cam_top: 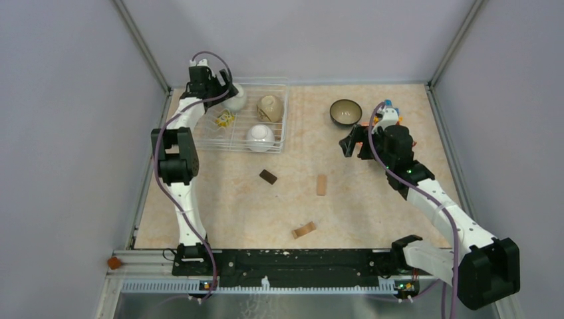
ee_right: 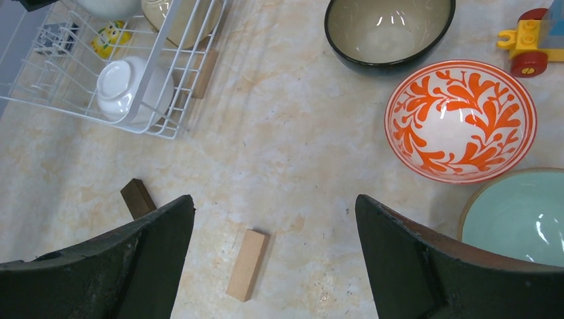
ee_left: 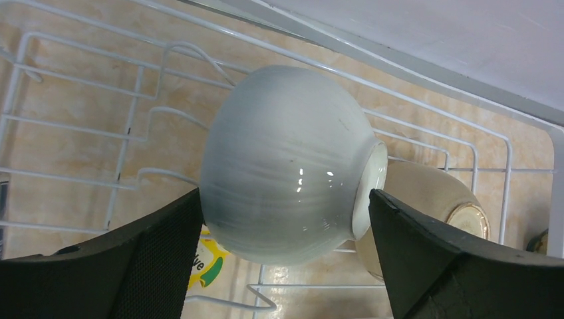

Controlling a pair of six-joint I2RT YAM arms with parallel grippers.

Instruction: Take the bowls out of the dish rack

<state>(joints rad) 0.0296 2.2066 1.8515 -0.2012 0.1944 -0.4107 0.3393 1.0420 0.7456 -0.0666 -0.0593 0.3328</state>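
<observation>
We hold the left pincer (ee_left: 284,194) wide astride the white bowl (ee_left: 286,153) tipped at the middle of the far side of the dish rack (cam_top: 285,119), seemingly to lift it out, while the right pincer (ee_right: 274,199) gapes empty over the desk (ee_right: 299,133) right of the rack, near the orange-patterned bowl (ee_right: 461,119) already out.

L arm (cam_top: 178,163) at far reach, L pincer (ee_left: 282,199) wide agape; R arm (cam_top: 435,199) mid-reach, R pincer (ee_right: 274,206) likewise.

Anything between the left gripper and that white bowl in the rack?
Nothing visible. The left gripper straddles the white bowl in the dish rack; a tan bowl lies just beyond it, outside the gripper's gap.
</observation>
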